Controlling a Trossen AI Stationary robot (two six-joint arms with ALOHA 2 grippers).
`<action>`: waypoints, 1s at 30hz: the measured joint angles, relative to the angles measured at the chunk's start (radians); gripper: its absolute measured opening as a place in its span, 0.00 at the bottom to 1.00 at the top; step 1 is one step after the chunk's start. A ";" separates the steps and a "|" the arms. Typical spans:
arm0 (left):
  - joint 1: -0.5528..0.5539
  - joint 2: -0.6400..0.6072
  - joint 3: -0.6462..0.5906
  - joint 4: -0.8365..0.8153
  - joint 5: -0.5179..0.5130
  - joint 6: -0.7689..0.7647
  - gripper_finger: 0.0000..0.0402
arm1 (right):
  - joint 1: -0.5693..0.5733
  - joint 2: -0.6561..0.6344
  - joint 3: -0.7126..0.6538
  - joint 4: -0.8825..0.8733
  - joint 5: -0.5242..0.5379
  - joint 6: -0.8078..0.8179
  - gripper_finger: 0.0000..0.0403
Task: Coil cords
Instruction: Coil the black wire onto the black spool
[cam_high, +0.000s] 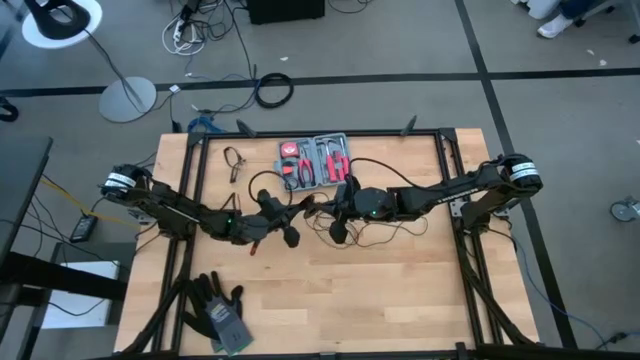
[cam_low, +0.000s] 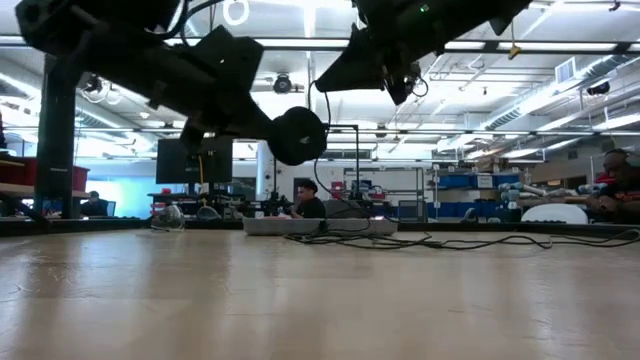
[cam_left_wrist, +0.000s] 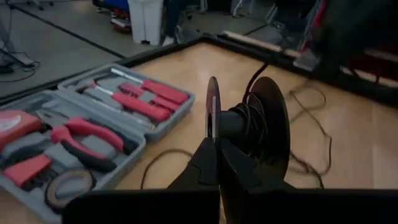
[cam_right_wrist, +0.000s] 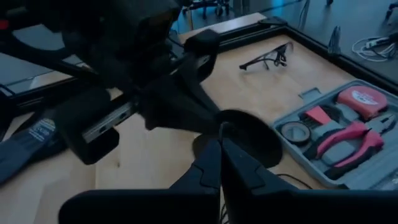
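Observation:
The cord is one thin black wire. Part of it is wound on a black two-disc spool (cam_left_wrist: 261, 124), which hangs above the table in the low view (cam_low: 297, 135). The rest lies in loose loops (cam_high: 392, 226) on the table to the right. My left gripper (cam_left_wrist: 215, 148), reaching in from the table's left, is shut on the spool. My right gripper (cam_right_wrist: 221, 149), coming from the right, sits shut just beside the spool (cam_right_wrist: 249, 138), above mid-table (cam_high: 335, 203). My left gripper pinches the rim of the spool's nearer disc (cam_left_wrist: 212, 121) between its two fingers, at the disc's lower edge. The fingers come nearly level from the table's left. The spool stands on edge, lifted clear of the table. My right gripper is shut on the thin wire (cam_right_wrist: 221, 129), which arcs up from the fingertips toward the spool. The fingers come slanting slightly down from the table's right. From there the wire drops slack (cam_low: 322, 170) to the table.
An open grey tool kit (cam_high: 315, 160) with red-handled tools lies at the far middle, close behind the grippers. Safety glasses (cam_high: 235, 160) lie to its left. Dark gloves (cam_high: 215, 305) lie near the front left. The near half of the wooden table (cam_high: 380, 300) is otherwise bare.

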 joint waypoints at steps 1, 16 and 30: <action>0.008 0.000 0.009 0.001 0.007 0.004 0.00 | 0.002 0.009 0.000 0.008 -0.002 -0.001 0.00; 0.072 0.001 0.064 0.009 0.061 0.050 0.00 | 0.003 0.159 0.000 0.084 -0.042 -0.028 0.00; 0.050 0.001 -0.044 0.137 0.055 -0.022 0.00 | 0.003 0.246 -0.019 0.027 -0.038 0.029 0.06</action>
